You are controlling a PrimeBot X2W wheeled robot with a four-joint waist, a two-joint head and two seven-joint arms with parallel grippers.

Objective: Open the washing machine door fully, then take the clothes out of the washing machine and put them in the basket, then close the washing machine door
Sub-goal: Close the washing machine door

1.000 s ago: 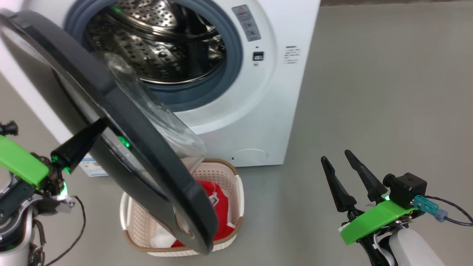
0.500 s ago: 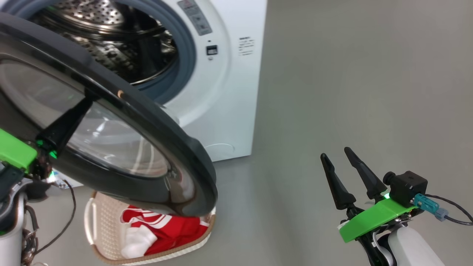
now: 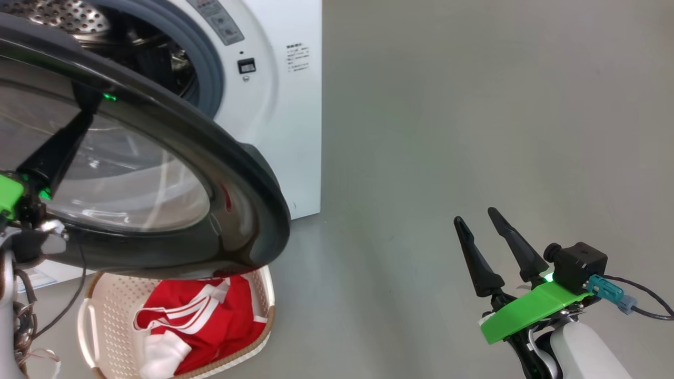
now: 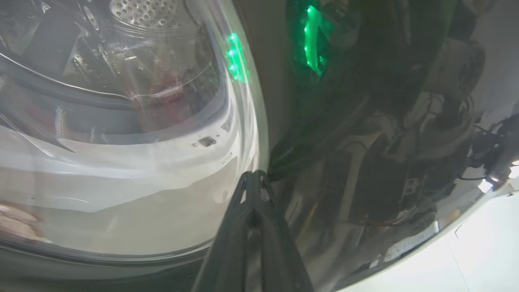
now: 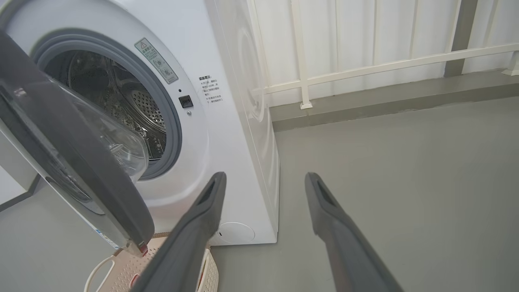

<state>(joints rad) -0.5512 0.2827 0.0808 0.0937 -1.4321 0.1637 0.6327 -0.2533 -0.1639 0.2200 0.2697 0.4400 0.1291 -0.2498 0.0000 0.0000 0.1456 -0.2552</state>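
Note:
The white washing machine [image 3: 284, 131] [image 5: 227, 134] stands at the upper left with its steel drum [image 5: 121, 105] showing. The washing machine door [image 3: 237, 173] [image 5: 81, 162] is partly swung out, its outer face towards the head camera. My left gripper [image 3: 89, 110] [image 4: 253, 175] is shut, its tip pressed against the door's outer face at the edge of the glass. The basket [image 3: 110, 316] [image 5: 121, 267] sits on the floor under the door. The clothes [image 3: 210, 321], red with white stripes, lie in the basket. My right gripper [image 3: 475, 217] [image 5: 264, 178] hangs open and holds nothing, far right of the machine.
Grey floor [image 3: 447, 105] stretches to the right of the machine. A white railing [image 5: 365, 69] and a low grey kerb run behind the machine. Loose cables [image 3: 31, 316] hang from my left arm beside the basket.
The head camera has shifted, so the machine and basket sit further left. The door has turned its outer face more towards the camera, my left gripper still against it. The right gripper is unchanged.

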